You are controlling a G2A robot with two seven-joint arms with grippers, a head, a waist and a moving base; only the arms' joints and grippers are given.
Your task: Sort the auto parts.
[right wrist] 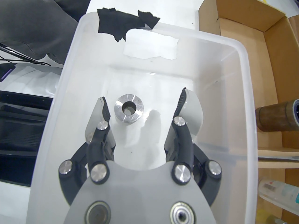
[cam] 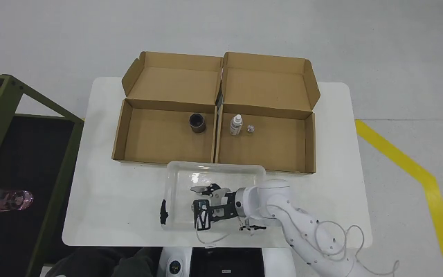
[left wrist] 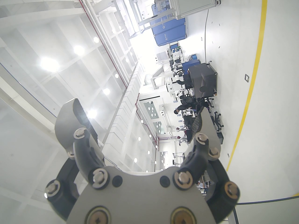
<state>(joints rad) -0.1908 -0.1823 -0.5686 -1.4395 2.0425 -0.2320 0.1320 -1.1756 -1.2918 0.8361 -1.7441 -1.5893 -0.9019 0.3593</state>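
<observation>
A brown tube (cam: 199, 123), a small bottle (cam: 236, 125) and a tiny metal bit (cam: 251, 128) lie in the far cardboard boxes (cam: 122, 135). One metal ring (right wrist: 128, 109) is left in the near clear bin (right wrist: 244, 89). My right tool (right wrist: 143, 95) hangs over it, spread wide and empty.

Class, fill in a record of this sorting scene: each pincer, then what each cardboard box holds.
Right pincer: open, down in clear bin, by metal bushing
Left pincer: open, facing the room, away from table
One cardboard box: brown cylinder
Other cardboard box: bottle, small metal part
</observation>
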